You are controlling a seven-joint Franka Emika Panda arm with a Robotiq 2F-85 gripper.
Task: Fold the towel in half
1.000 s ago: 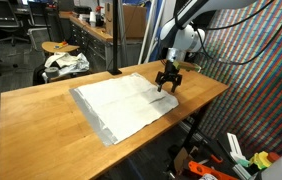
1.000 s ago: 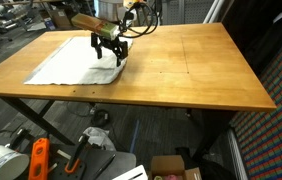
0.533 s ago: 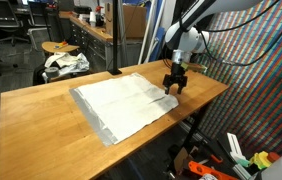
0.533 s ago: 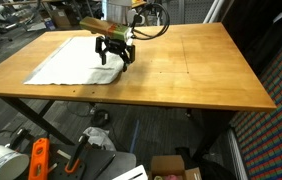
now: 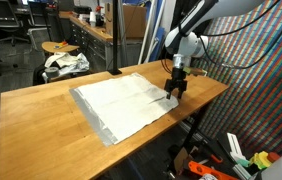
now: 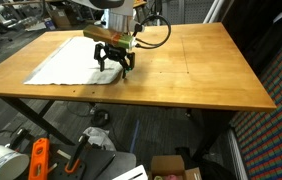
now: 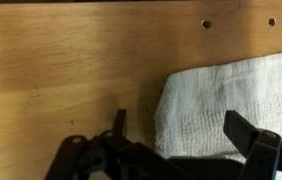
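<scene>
At the left, beyond the far edge of the surface, one small cloth bundle with dark patches lies apart from the work; it has no role in this task. Toward the middle, one towel lies spread flat on the wood as a single layer, with a grey strip along its left edge, so no fold is made yet. At the right end of the towel, one gripper hangs low over the cloth's corner, its jaws wide apart and holding nothing. I judge it is placed there because a corner is the easiest part of thin cloth to pinch and then carry across to the opposite side. Seen from the wrist, the towel's edge runs between the two dark fingers (the cloth reaches further under the right one), and two small holes show in the bare wood above.
</scene>
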